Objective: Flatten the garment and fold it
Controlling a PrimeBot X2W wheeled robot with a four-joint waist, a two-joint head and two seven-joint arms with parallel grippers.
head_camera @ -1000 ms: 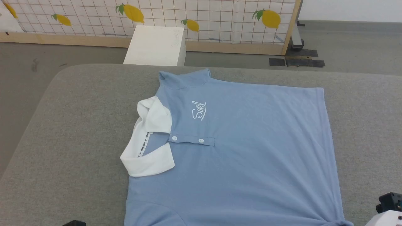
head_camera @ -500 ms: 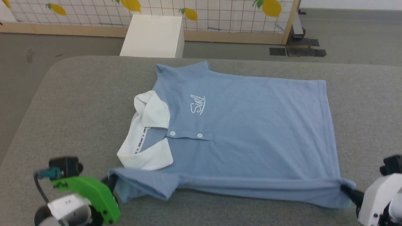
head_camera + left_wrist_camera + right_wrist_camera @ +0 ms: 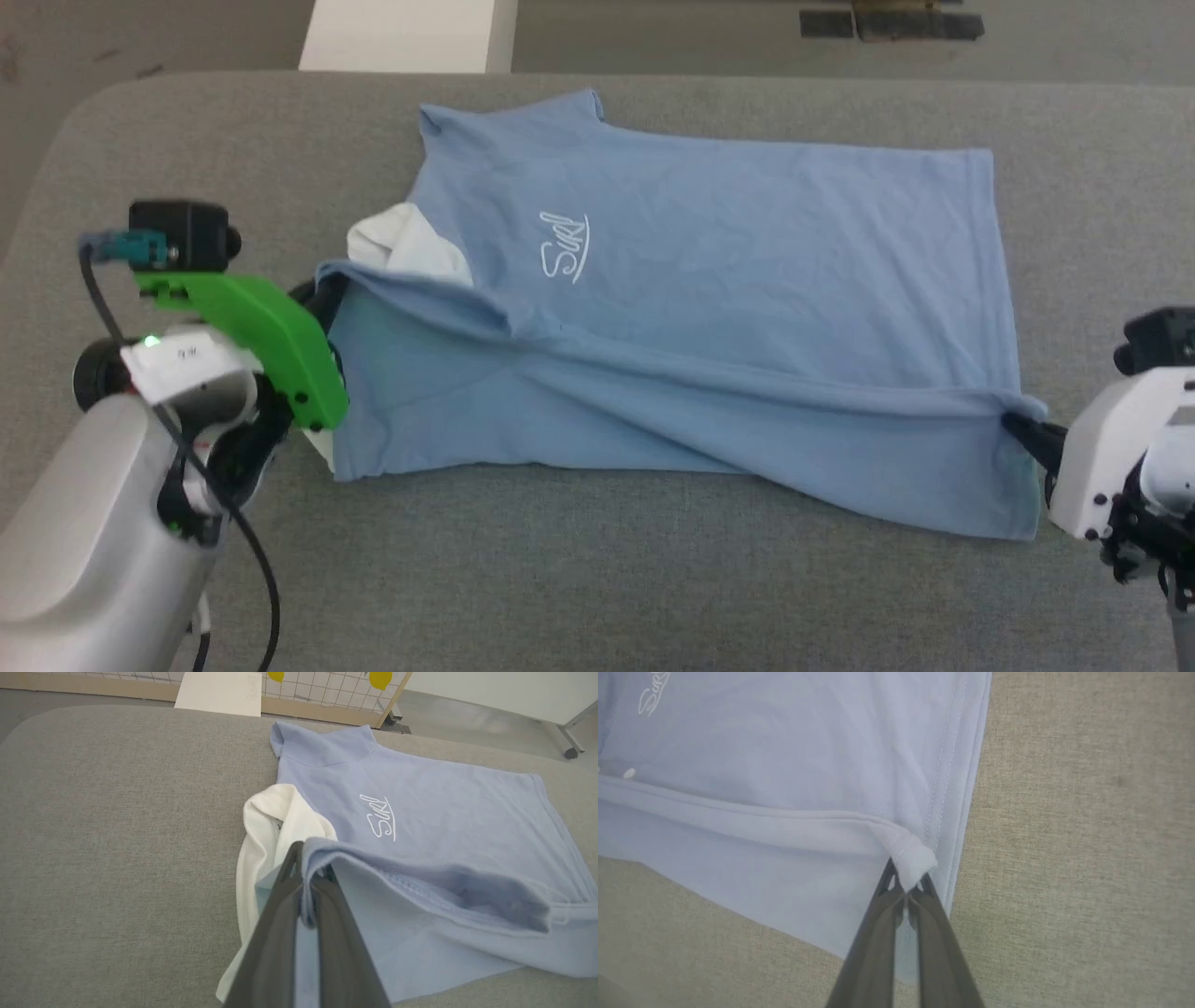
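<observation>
The garment (image 3: 709, 280) is a light-blue polo shirt with a white collar (image 3: 406, 245) and a white script logo, spread on the grey padded table (image 3: 579, 569). Its near edge is lifted and carried over toward the far side, forming a long fold across the body. My left gripper (image 3: 322, 289) is shut on the near sleeve end beside the collar; in the left wrist view the blue cloth (image 3: 420, 877) is pinched at the left gripper (image 3: 310, 877). My right gripper (image 3: 1018, 427) is shut on the near hem corner, shown pinched in the right wrist view at the right gripper (image 3: 908, 884) over the garment (image 3: 784, 765).
A white box (image 3: 406, 37) stands on the floor beyond the table's far edge, with dark tape patches (image 3: 892, 21) to its right. Bare grey table surface lies to the left, right and near side of the shirt. A lemon-print panel (image 3: 327, 686) stands behind.
Both grippers came into view holding the shirt's near edge and have carried it up and over toward the far side, covering the button placket and much of the collar. The head camera tilted down.
</observation>
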